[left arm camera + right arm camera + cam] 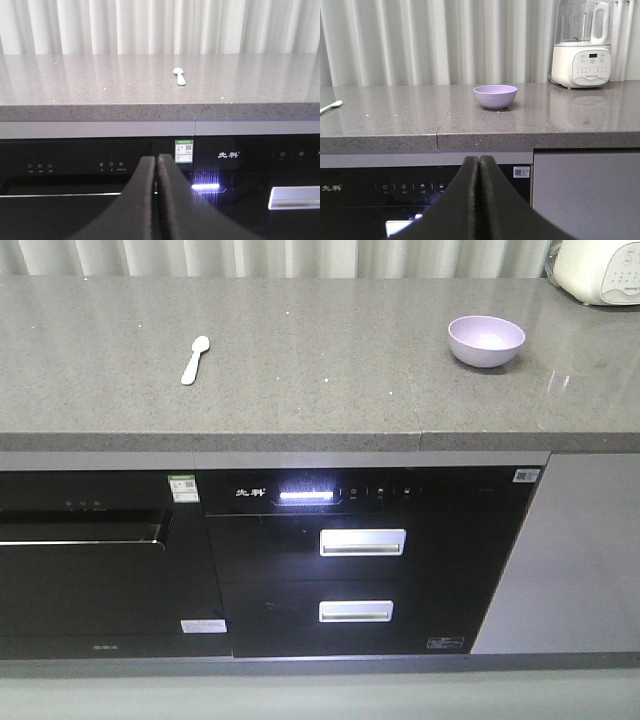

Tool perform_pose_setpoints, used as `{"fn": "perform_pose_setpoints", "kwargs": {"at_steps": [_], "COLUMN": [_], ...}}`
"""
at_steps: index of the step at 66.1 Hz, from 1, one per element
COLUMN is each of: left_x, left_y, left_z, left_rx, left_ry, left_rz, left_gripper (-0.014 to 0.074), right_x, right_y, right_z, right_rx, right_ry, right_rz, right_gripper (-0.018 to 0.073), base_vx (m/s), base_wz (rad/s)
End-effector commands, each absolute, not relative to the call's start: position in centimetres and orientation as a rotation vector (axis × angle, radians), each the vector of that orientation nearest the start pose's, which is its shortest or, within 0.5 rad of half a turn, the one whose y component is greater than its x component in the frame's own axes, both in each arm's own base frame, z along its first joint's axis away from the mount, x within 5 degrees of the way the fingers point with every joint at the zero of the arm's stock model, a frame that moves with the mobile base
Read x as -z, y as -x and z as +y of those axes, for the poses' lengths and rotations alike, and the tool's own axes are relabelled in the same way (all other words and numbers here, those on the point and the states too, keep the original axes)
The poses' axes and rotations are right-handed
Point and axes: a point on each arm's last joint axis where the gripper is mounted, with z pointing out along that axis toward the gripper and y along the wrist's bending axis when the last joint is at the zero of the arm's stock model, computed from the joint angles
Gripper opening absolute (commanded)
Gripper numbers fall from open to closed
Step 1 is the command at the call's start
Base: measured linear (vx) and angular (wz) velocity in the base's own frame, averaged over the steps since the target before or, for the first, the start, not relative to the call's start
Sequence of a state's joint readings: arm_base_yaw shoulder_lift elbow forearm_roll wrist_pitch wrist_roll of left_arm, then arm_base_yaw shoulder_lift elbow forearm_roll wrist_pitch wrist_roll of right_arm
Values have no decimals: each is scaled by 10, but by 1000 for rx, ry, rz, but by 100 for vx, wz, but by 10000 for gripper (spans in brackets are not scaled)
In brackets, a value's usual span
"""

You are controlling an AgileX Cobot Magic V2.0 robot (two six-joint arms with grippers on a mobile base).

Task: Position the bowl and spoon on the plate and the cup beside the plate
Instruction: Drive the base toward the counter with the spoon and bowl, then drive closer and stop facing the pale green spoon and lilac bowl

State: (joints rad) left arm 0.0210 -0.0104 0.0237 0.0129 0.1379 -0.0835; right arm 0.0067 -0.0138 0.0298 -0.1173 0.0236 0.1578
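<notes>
In the front view, the grey bench filled the top half of the frame. The mint-green spoon lay flat on it in the upper left, with its head pointing up and to the right. The lavender bowl stood upright in the upper right, well apart from the spoon. A white kitchen machine sat in the top right corner. Under the bench was a black cabinet with two silver drawer handles and a small lit strip.

In the left wrist view, the left claw was at the bottom middle of the frame. Its two dark fingers were pressed together and held nothing. The spoon lay higher in the frame, a little to the right of the claw, far back on the bench and not touching it.

In the right wrist view, the right claw was at the bottom middle, closed tight and empty too. The bowl stood above it, a bit right of the middle, far back on the bench. The white machine was at the upper right, before a pale curtain.
</notes>
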Motion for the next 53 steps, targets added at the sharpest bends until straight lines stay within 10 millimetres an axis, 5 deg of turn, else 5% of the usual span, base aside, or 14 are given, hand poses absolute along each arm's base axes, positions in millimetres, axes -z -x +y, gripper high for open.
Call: {"fn": "perform_pose_setpoints", "kwargs": {"at_steps": [1,53], "left_x": [-206,-206], "left_y": [-55,-55], "left_z": [1,1], "left_rx": [44,44], "left_ry": [77,77], "left_rz": [1531,1531], "left_gripper": [-6,-6], "right_x": [-206,-206], "right_y": [-56,-56], "right_z": [1,1], "right_rx": [-35,-35], "right_ry": [-13,-13], "right_rz": [1455,1455], "right_gripper": [-6,-6], "base_vx": [24,20], "base_wz": [-2,-3]}}
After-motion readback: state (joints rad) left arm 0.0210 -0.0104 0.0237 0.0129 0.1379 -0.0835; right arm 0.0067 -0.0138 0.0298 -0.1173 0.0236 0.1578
